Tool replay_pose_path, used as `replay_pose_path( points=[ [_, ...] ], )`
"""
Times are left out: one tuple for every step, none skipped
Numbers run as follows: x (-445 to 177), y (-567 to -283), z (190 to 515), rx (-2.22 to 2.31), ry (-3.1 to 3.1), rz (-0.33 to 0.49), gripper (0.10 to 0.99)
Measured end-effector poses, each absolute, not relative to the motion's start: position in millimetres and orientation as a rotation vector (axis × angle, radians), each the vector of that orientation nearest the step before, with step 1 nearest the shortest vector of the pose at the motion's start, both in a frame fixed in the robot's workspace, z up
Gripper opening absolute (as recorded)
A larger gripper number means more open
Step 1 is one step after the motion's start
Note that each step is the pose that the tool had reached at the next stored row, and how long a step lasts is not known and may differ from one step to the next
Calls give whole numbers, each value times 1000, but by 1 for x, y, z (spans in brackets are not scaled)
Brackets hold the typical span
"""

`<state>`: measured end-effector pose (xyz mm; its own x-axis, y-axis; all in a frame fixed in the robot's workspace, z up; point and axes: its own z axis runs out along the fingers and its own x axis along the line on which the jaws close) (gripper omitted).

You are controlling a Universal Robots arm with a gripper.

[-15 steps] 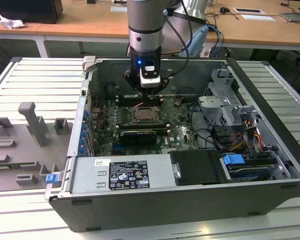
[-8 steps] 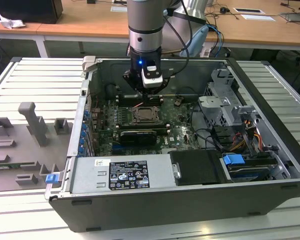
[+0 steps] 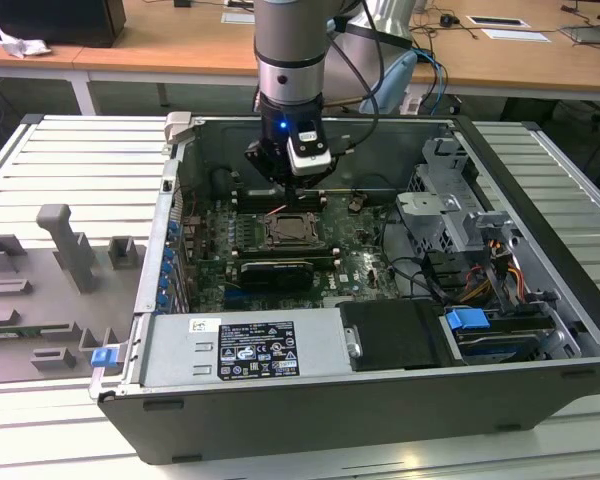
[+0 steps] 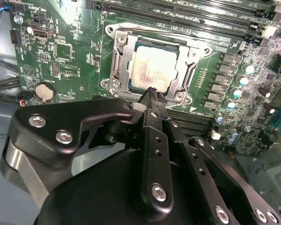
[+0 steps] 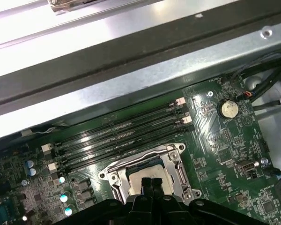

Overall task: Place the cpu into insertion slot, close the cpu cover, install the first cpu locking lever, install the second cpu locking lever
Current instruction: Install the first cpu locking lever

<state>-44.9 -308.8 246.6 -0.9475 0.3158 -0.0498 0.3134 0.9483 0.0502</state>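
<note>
While above the cpu (image 4: 154, 70) | tool (image 4: 152, 92) tips together | holding nothing

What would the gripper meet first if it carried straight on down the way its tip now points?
Most likely the cpu cover at its near edge, or the cpu seated in the insertion slot. The gripper points at that edge in the second wrist view; depth is unclear.
</note>
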Motion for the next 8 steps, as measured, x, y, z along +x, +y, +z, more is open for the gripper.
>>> replay_pose_path(
  points=[
    [-45,-309,247,476,3047,65,106],
    [-45,-309,247,458,3050,65,106],
    [-45,-309,247,442,3053,66,106],
    [-45,-309,247,432,3054,66,106],
    [-45,-309,247,415,3057,66,106],
    [-45,-309,247,405,3058,67,106],
    [-45,-309,247,392,3060,67,106],
    [-45,-309,247,381,3062,67,106]
  ],
)
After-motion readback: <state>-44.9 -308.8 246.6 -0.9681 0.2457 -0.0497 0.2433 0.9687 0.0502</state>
